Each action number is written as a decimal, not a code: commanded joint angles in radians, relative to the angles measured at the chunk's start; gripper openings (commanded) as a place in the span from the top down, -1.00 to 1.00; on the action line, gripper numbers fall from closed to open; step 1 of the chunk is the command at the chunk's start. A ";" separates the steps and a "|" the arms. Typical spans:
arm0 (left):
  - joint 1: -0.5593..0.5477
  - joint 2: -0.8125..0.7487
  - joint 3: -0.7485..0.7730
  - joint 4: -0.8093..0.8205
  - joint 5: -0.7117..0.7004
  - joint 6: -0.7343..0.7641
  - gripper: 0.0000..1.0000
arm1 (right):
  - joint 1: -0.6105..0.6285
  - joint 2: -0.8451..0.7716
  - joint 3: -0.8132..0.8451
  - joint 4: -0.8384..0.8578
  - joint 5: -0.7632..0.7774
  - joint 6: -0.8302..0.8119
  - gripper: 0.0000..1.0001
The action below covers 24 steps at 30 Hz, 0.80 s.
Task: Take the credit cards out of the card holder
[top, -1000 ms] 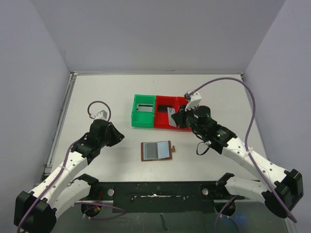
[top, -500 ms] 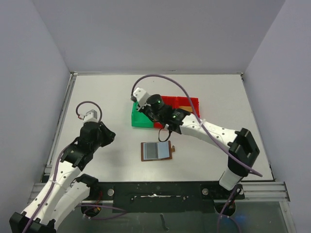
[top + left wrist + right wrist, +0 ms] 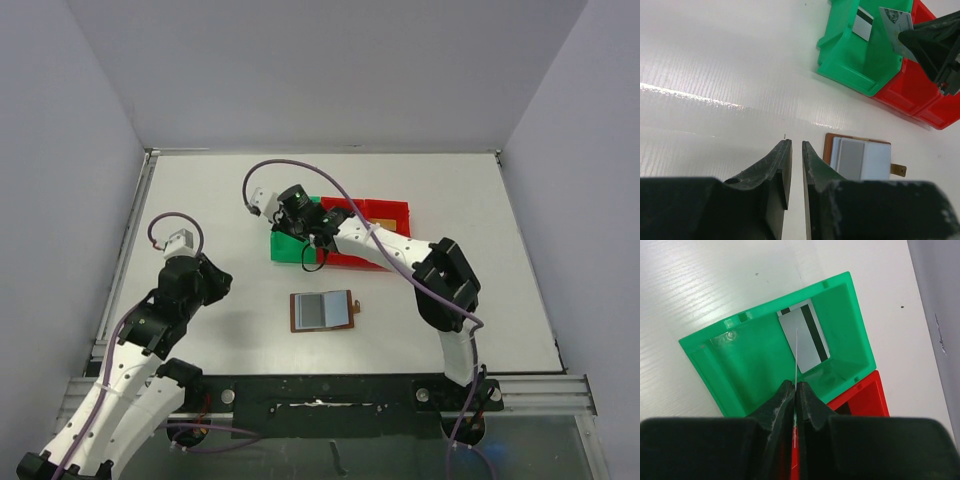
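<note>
Black fingers of the left gripper [image 3: 794,146] cut off the near edge of the open brown wallet [image 3: 862,159] in the left wrist view. A grey panel sat in its pale pocket, card or lining I could not tell. Farther off, seen from above, the right arm covered much of the green bin [image 3: 283,250] and part of the red bin [image 3: 385,210], and the card [image 3: 896,27] it held was hidden there. From the right wrist that card showed only as a thin pale edge

Since a second before, the right arm had swung from the red bin across to the green one. The left arm had drawn back toward its base, and the wallet had stayed put on the white table [image 3: 200,190]

The left arm sat folded low at the left, its jaws a narrow slit apart with nothing between. The right arm reached far forward and leftward. The right gripper [image 3: 794,386] was clamped on the card, held upright above the green bin, where a striped card [image 3: 810,340] lay flat inside
</note>
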 commanded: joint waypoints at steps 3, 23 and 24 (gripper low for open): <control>0.009 0.007 0.031 0.017 -0.007 0.006 0.72 | -0.041 0.025 0.068 -0.017 -0.074 -0.051 1.00; 0.010 0.019 0.019 0.036 0.004 0.011 0.72 | -0.098 0.083 0.062 0.072 -0.200 -0.312 1.00; 0.010 0.022 0.019 0.039 0.005 0.013 0.72 | -0.103 0.086 0.064 0.080 -0.206 -0.322 1.00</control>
